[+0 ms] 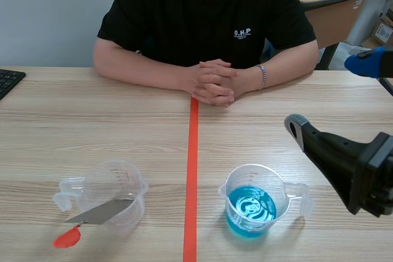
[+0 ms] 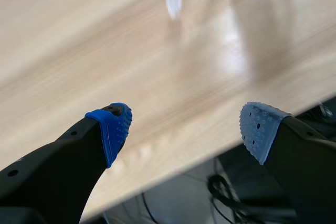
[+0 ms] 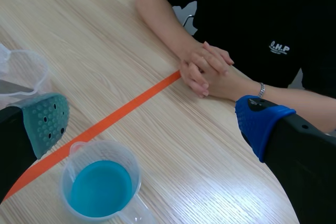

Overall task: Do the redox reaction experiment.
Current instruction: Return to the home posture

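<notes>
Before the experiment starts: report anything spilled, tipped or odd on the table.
No spill: the beaker of blue liquid stands upright. One oddity: a metal strip lies slanted at the clear beaker, its red-orange end on the table; whether inside or against it, I cannot tell.

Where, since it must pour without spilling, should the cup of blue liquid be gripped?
Probably at its handle, coming from the right: it sticks out toward the right gripper, while the upright cup has a wide round body holding liquid.
</notes>
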